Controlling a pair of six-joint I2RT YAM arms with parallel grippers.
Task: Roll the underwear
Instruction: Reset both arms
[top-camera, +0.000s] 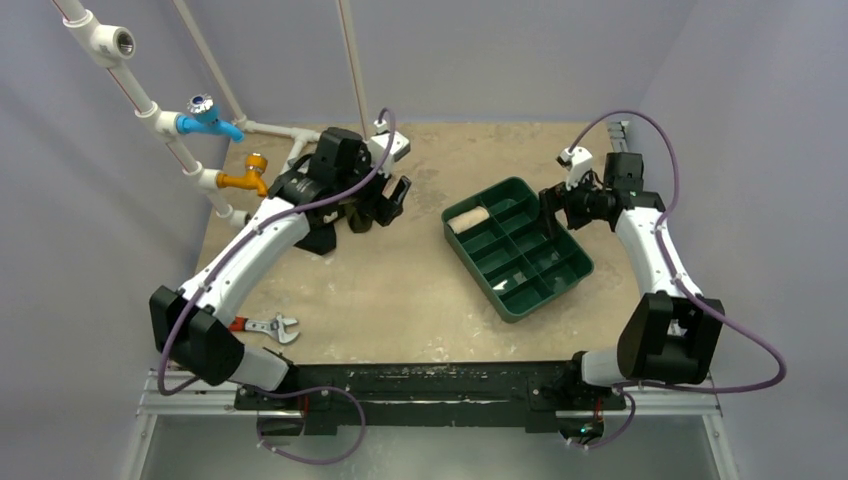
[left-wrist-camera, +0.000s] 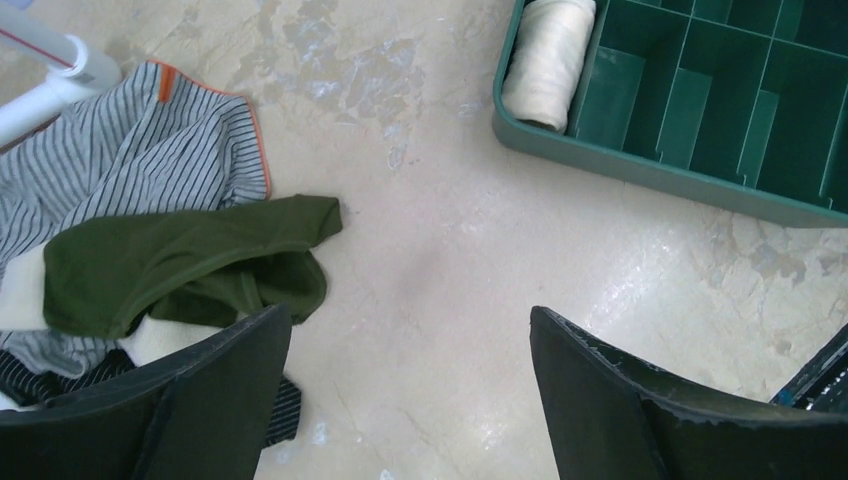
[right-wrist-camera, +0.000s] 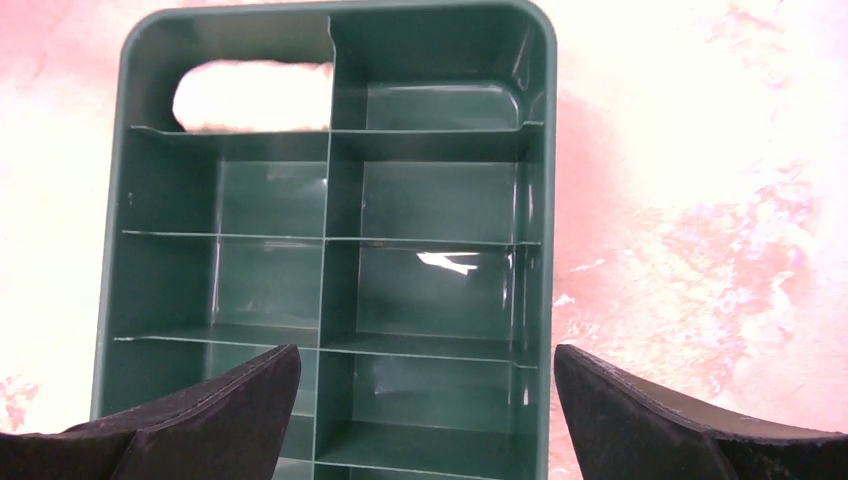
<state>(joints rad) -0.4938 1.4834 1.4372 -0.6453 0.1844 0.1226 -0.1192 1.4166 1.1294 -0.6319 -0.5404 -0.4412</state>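
The underwear is a pale beige roll lying in the far-left corner compartment of the green tray. It also shows in the left wrist view and in the right wrist view. My left gripper is open and empty. It hangs over bare table between the clothes pile and the tray. My right gripper is open and empty. It hovers over the tray's right side, above empty compartments of the tray.
An olive-green garment lies on a grey striped garment left of my left gripper, by a white pipe. White pipes with a blue tap and an orange tap stand back left. A wrench lies front left.
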